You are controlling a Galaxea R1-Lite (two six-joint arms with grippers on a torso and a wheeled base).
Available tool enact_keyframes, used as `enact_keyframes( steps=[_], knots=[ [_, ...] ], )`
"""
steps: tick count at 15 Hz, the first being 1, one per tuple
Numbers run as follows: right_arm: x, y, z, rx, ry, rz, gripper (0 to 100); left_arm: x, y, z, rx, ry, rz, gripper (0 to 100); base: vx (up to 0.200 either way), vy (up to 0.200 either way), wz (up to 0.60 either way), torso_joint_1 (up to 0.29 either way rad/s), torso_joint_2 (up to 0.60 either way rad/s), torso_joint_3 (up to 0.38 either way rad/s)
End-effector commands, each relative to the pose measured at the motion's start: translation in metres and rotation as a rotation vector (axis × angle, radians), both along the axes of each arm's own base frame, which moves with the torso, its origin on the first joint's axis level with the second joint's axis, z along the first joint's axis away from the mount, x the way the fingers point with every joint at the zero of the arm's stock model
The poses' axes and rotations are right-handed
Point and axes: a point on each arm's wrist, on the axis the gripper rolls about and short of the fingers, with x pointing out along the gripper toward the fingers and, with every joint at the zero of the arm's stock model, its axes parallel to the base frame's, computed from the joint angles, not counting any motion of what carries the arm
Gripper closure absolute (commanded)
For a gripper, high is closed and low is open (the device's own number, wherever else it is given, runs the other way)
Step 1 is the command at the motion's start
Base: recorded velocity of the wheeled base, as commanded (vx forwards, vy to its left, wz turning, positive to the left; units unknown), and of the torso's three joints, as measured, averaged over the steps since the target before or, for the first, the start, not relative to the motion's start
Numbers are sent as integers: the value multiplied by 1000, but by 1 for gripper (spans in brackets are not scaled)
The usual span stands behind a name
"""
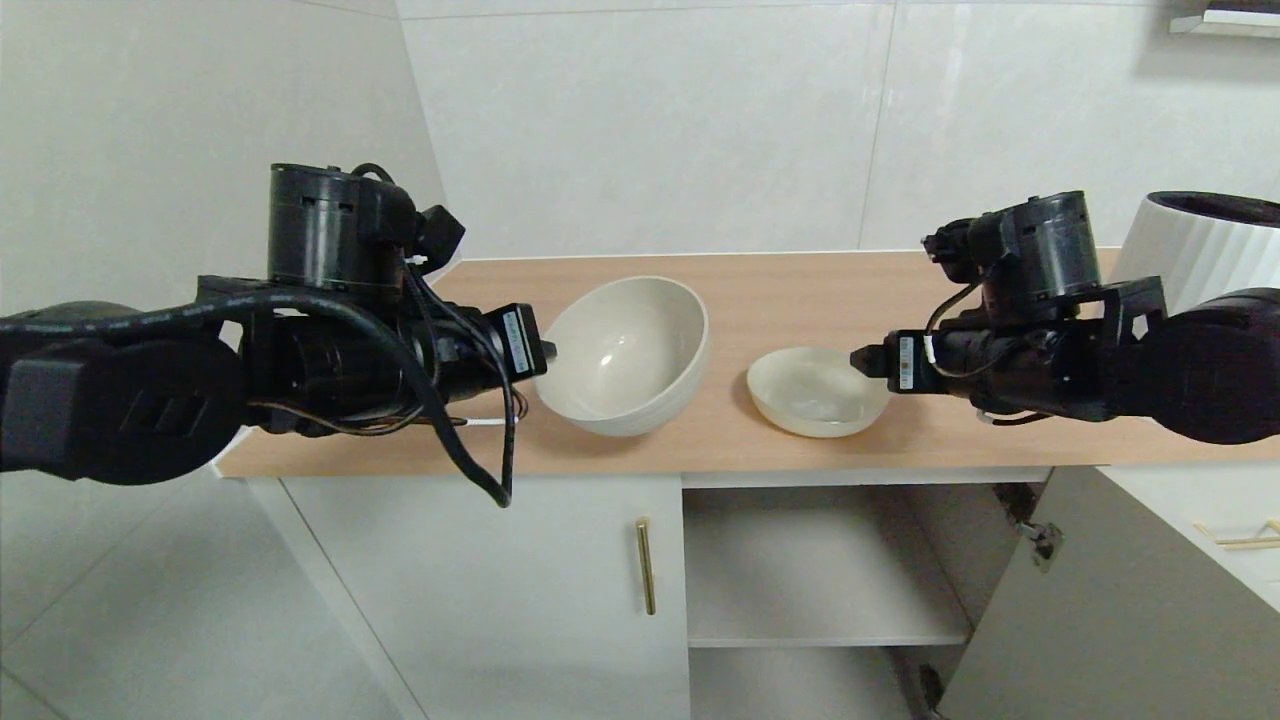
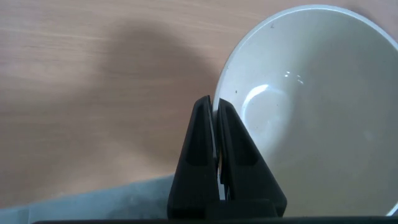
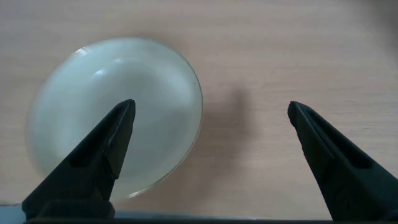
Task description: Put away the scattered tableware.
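Left gripper (image 2: pixel 214 101) jaws clamp the tilted bowl (image 1: pixel 625 355) rim, probably to lift it, while right gripper (image 3: pixel 210 106) jaws gape over the dish (image 1: pixel 815 392).

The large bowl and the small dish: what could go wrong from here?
The left gripper pinches the tilted large bowl by one spot of its rim, so it may slip or swing. The bowl is near the countertop's front edge and could fall. The open right gripper straddles the small dish's rim; closing might push it away.
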Motion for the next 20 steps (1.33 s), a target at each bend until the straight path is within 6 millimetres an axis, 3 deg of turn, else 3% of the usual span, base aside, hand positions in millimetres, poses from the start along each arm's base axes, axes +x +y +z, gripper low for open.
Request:
enact_keyframes(
  steps=[1, 3, 9, 10, 14, 20],
  knots=[
    [11, 6, -16, -19, 38, -1, 0, -7, 4, 8, -9, -21, 1, 100, 0, 0, 0, 0, 0, 0],
    [17, 9, -25, -28, 57, -2, 0, -8, 4, 7, -9, -19, -1, 100, 0, 0, 0, 0, 0, 0],
    [22, 11, -29, -17, 62, -7, 0, -8, 5, 8, -8, -23, 2, 100, 0, 0, 0, 0, 0, 0],
    [23, 12, -30, -9, 66, -10, 100, -8, 5, 8, -8, -23, 2, 100, 0, 0, 0, 0, 0, 0],
    [24, 13, -32, -3, 70, -7, 100, -9, 5, 9, -10, -24, 4, 100, 0, 0, 0, 0, 0, 0],
    [-16, -5, 17, 72, 40, 30, 100, -15, 8, 9, -8, -25, 5, 100, 0, 0, 0, 0, 0, 0]
  ],
)
